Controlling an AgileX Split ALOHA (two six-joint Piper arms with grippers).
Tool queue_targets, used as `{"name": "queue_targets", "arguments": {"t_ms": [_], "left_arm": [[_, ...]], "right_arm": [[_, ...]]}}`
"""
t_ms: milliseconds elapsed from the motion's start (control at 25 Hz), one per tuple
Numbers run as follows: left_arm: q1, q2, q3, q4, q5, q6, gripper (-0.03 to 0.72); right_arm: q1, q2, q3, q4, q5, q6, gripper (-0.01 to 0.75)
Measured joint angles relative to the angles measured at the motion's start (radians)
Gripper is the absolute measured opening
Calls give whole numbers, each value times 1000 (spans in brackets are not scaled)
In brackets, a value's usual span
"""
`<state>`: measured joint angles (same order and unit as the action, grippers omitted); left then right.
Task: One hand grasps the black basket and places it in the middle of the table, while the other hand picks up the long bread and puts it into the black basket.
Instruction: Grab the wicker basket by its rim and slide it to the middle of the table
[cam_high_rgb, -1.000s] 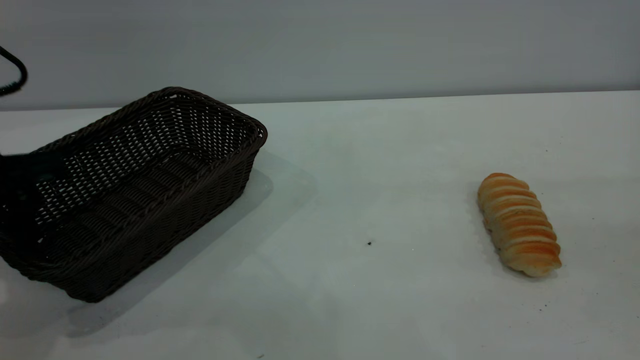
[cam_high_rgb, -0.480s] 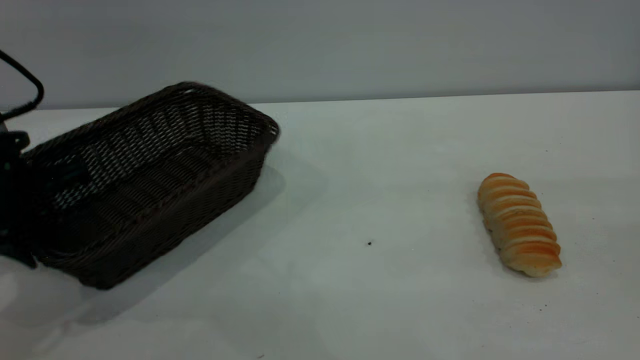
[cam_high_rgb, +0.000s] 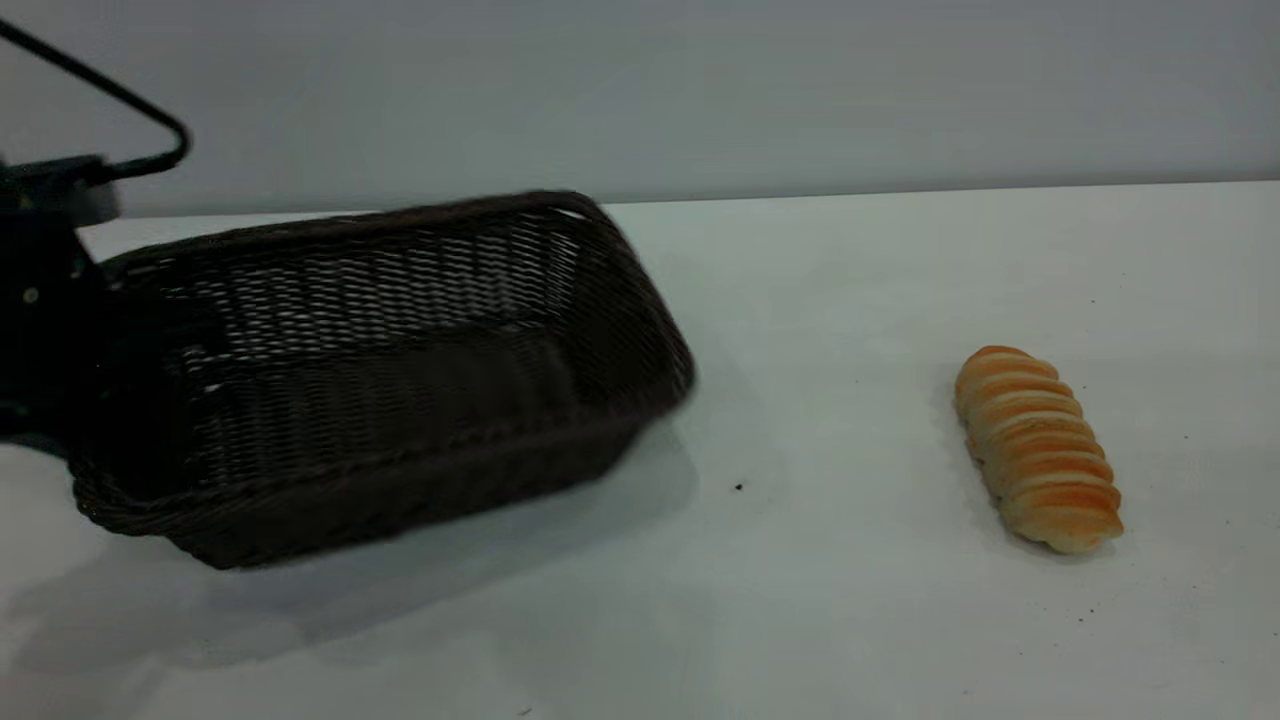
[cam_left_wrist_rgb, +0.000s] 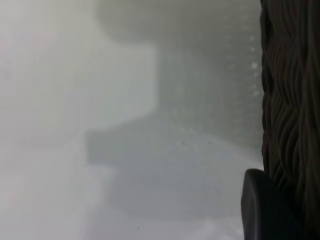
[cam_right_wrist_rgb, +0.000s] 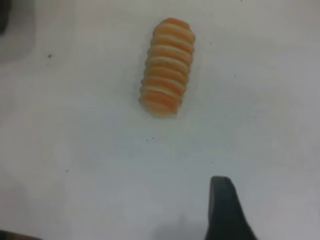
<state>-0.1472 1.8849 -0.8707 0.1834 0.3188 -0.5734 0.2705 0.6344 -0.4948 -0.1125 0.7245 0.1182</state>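
**Basket up on one end, bread alone on the right**

The left gripper (cam_high_rgb: 70, 330) sits at the exterior view's left edge, at the short end of the black basket (cam_high_rgb: 400, 370), and its fingers look clamped on that end's braided rim. In the left wrist view one dark finger (cam_left_wrist_rgb: 262, 207) presses right against the woven wall, so the grip reads as closed on the wicker. The basket is tilted, its gripped end raised and a shadow spread beneath it on the bench (cam_high_rgb: 800, 620); I cannot tell whether the far end touches the surface. It fills the left half of the white top, its open side facing up.

Over on the right, the long bread (cam_high_rgb: 1037, 447) lies flat, well apart from the basket, a small dark speck (cam_high_rgb: 739, 486) between them. The right gripper shows only as one dark fingertip (cam_right_wrist_rgb: 225, 210) in its own wrist view, hovering near the loaf and apart from it, holding nothing; how wide it stands I cannot tell.
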Motion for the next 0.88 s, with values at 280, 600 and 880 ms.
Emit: {"name": "queue_targets", "arguments": {"t_ms": [280, 600, 880], "left_arm": [[-59, 0, -29, -157, 22, 269, 161], [-61, 19, -74, -247, 31, 397, 153], [-64, 119, -124, -307, 77, 401, 153]], "right_arm": [[0, 0, 0, 0, 0, 0, 428], [0, 0, 0, 0, -12, -3, 428], [0, 32, 0, 15, -60, -4, 428]]}}
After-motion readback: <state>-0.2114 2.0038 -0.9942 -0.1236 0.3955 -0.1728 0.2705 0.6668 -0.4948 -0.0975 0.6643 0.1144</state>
